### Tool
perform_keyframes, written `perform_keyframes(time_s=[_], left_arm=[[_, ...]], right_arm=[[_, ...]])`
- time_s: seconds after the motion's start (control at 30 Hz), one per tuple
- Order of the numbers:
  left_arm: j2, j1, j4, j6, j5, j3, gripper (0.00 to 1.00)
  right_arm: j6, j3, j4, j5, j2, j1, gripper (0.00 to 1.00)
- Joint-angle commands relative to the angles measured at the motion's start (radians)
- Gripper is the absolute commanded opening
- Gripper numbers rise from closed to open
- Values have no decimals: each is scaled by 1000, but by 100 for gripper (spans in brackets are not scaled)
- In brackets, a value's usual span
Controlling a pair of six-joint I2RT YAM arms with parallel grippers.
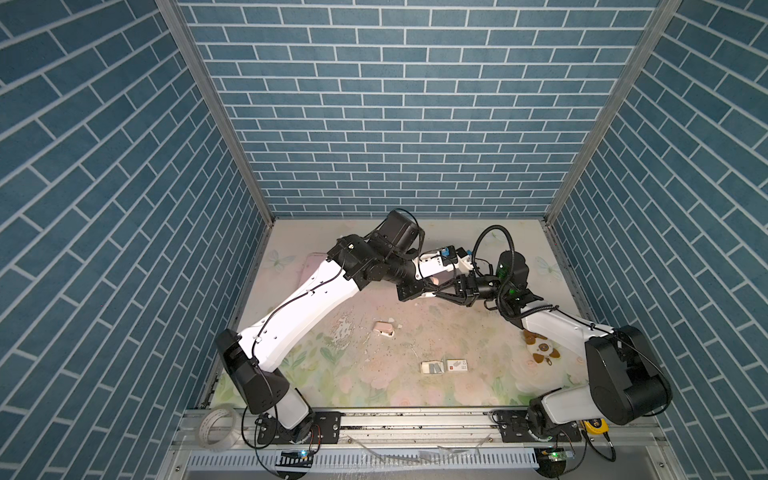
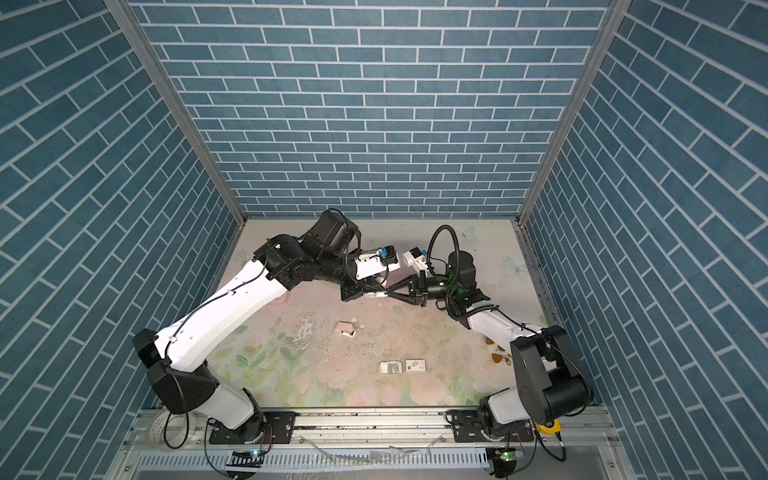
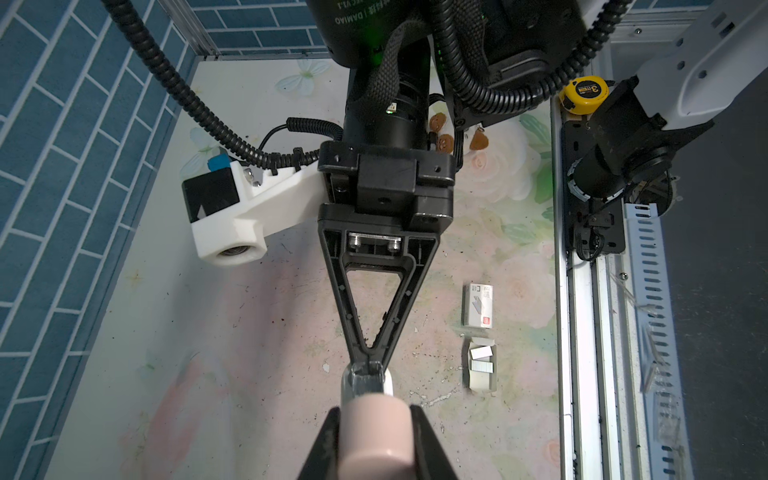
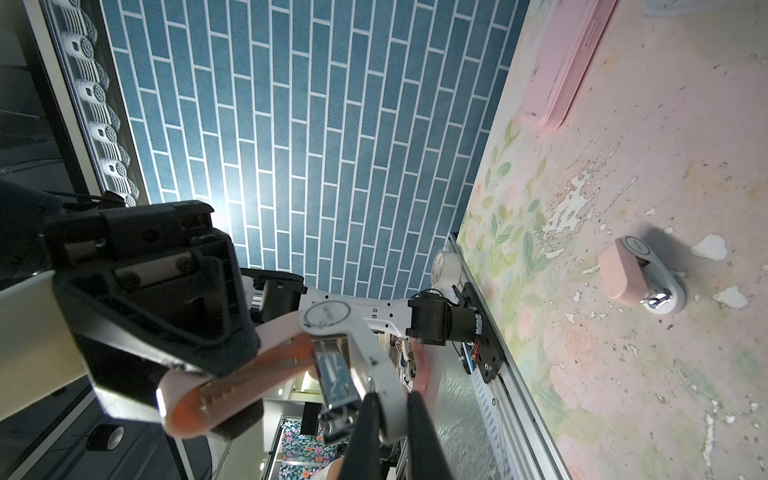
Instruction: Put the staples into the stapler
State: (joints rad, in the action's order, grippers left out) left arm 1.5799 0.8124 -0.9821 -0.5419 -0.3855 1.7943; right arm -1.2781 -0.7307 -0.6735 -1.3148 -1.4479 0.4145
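Note:
A small pink-and-white stapler (image 4: 365,345) hangs in the air between both arms, swung open so its metal magazine (image 4: 336,382) shows. My left gripper (image 3: 375,419) is shut on the pink cover (image 3: 374,444). My right gripper (image 4: 392,403) is shut on the white base, seen tip-on from the left wrist (image 3: 370,361). In both top views the two grippers meet above the back middle of the table (image 1: 434,291) (image 2: 380,294). The staples (image 3: 482,365) lie as grey strips in an open white card tray (image 1: 428,368) (image 2: 384,368) near the front.
A second pink mini stapler (image 1: 383,330) (image 4: 640,274) lies mid-table. A white sleeve with a red mark (image 1: 457,365) (image 3: 477,305) sits beside the tray. A pink case (image 4: 561,62) lies at the back left, a brown-and-white toy (image 1: 540,349) at the right, a tape roll (image 1: 218,428) and a yellow tape measure (image 3: 582,93) on the front rail.

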Motion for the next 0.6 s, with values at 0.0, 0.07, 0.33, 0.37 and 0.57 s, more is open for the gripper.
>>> perform_keyframes(time_s=[0.0, 0.07, 0.33, 0.37, 0.57], left_arm=[[-78, 30, 197, 20, -191, 71, 0], [-80, 30, 201, 27, -194, 74, 0], [-92, 30, 211, 39, -195, 87, 0], [-95, 30, 210, 42, -199, 92, 0], [-95, 30, 203, 51, -216, 115, 0]], right_arm=[[34, 5, 100, 108, -58, 19, 0], [33, -2, 98, 113, -62, 23, 0], [21, -11, 66, 138, -78, 43, 0], [16, -12, 58, 139, -79, 46, 0], [-11, -19, 0, 149, -105, 59, 0]])
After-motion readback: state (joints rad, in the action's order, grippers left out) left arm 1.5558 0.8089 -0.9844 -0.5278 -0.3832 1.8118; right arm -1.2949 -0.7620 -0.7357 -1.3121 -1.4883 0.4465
